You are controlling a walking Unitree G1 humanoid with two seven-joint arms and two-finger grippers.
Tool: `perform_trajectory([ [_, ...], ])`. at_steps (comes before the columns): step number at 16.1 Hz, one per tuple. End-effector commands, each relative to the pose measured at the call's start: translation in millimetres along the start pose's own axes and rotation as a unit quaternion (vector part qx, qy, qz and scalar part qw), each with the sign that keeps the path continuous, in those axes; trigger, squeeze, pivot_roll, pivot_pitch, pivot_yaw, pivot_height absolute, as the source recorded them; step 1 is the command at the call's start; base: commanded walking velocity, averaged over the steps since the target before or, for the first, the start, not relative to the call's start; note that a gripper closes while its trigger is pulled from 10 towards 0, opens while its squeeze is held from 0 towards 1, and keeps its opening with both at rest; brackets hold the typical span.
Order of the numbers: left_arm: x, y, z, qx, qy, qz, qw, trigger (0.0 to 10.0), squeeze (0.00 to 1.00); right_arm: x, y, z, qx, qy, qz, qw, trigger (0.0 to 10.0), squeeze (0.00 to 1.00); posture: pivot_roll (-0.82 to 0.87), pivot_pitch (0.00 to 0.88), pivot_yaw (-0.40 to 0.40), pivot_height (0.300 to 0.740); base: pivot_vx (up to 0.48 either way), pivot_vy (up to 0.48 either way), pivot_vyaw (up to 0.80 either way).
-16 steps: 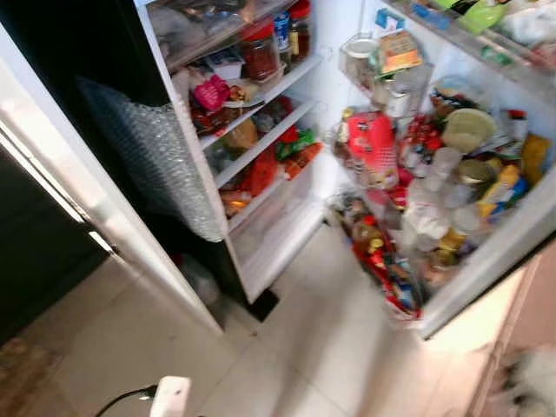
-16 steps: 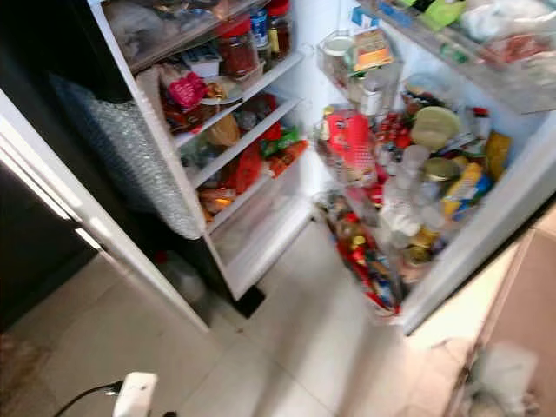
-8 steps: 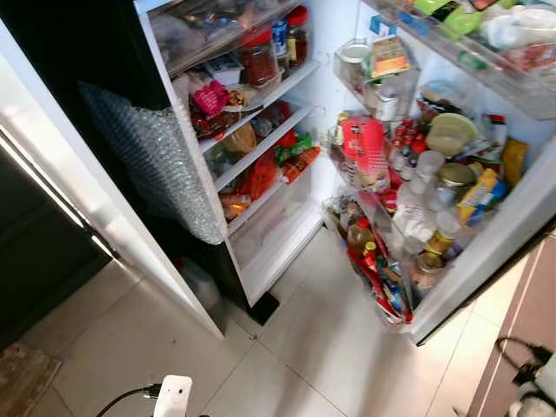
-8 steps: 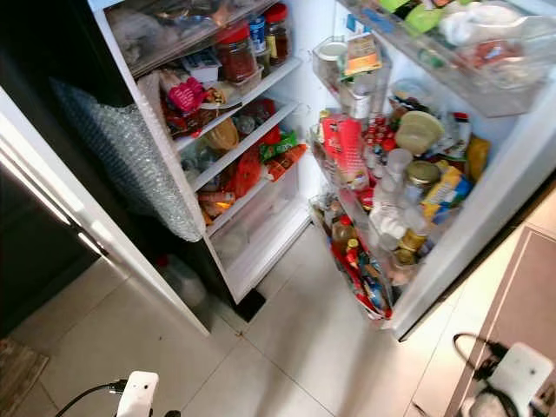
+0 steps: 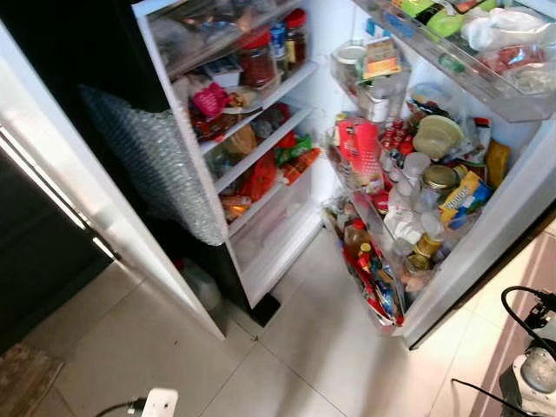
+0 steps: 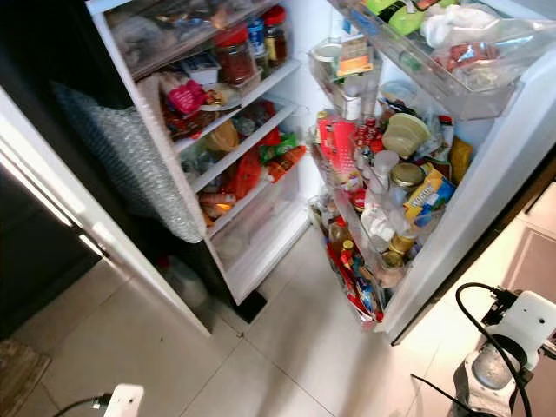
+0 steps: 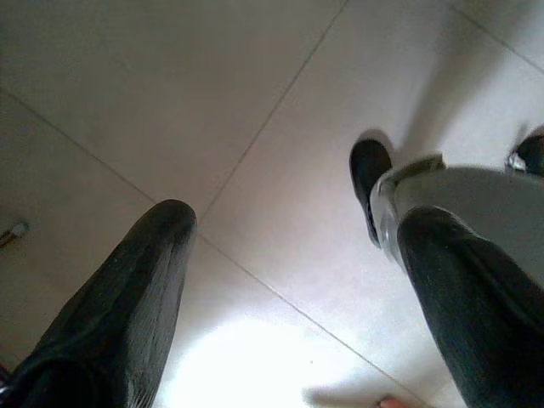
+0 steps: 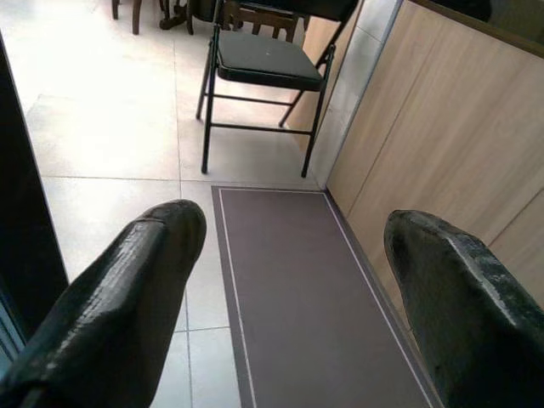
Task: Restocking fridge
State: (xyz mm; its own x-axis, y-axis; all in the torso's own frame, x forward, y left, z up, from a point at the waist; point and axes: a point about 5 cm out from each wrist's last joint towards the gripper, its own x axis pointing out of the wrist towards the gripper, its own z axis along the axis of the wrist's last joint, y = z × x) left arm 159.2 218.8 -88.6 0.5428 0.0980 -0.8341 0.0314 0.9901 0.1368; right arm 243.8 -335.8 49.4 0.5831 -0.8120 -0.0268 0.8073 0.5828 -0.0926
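Note:
The fridge (image 5: pixel 261 148) stands open before me, its shelves crowded with jars (image 5: pixel 258 59), packets and bags. Its open door (image 5: pixel 512 217) on the right holds racks of bottles, cans and a red carton (image 5: pixel 360 148). My left gripper (image 7: pixel 297 229) hangs open over pale floor tiles, nothing between its fingers. My right gripper (image 8: pixel 293 229) is open too, over a brown mat (image 8: pixel 297 297), holding nothing. The left wrist (image 5: pixel 159 403) shows at the bottom edge and the right wrist (image 6: pixel 512 347) at the bottom right, both low and away from the fridge.
Bubble wrap (image 5: pixel 156 165) hangs on the dark side to the left of the shelves. A white panel (image 5: pixel 78 200) slants across the left. A black folding chair (image 8: pixel 263 64) and a wooden cabinet wall (image 8: pixel 442 144) stand beyond the mat. Tiled floor (image 5: pixel 304 347) lies before the fridge.
The fridge's right door has swung a little and the picture has sharpened. My right wrist with its black cable has come up into view at the bottom right. The left wrist has sunk lower in the picture.

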Motion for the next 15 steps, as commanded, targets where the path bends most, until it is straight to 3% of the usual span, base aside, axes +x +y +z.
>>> perform_trajectory([
  [1, -1.7, 1.6, -8, -0.003, 0.010, 0.001, 1.000, 10.0, 0.00, -0.7, 3.3, 3, 0.004, -0.007, 0.000, 1.000, 10.0, 0.00, -0.12, 0.091, 0.067, 0.740, 0.000, 0.000, 0.00],
  [3, -1.8, -1.1, -9, -0.009, 0.011, -0.001, 1.000, 10.0, 0.00, -1.9, 14.3, 7, 0.005, -0.015, 0.020, 1.000, 10.0, 0.00, -0.12, 0.098, 0.064, 0.740, 0.000, 0.000, 0.00],
  [8, -1.9, -1.4, -10, -0.010, 0.011, -0.001, 1.000, 10.0, 0.00, -2.6, 15.6, 8, 0.001, -0.020, 0.022, 1.000, 10.0, 0.00, -0.12, 0.098, 0.064, 0.740, 0.000, 0.000, 0.00],
  [10, -2.4, -2.0, -13, -0.014, 0.018, 0.001, 1.000, 10.0, 0.00, 2.8, 18.5, 18, 0.055, -0.026, 0.038, 0.997, 10.0, 0.00, -0.12, 0.115, 0.065, 0.740, 0.000, 0.000, 0.00],
  [13, -2.7, -1.2, -14, -0.014, 0.018, 0.001, 1.000, 10.0, 0.00, -1.5, 34.0, 18, 0.067, -0.021, 0.106, 0.992, 10.0, 0.00, -0.11, 0.116, 0.065, 0.740, 0.000, 0.000, 0.00],
  [15, -2.9, -1.8, -15, -0.006, 0.018, -0.003, 1.000, 10.0, 0.00, -4.1, 36.5, 17, 0.067, -0.020, 0.116, 0.991, 10.0, 0.00, -0.12, 0.117, 0.065, 0.740, 0.000, 0.000, 0.00],
])
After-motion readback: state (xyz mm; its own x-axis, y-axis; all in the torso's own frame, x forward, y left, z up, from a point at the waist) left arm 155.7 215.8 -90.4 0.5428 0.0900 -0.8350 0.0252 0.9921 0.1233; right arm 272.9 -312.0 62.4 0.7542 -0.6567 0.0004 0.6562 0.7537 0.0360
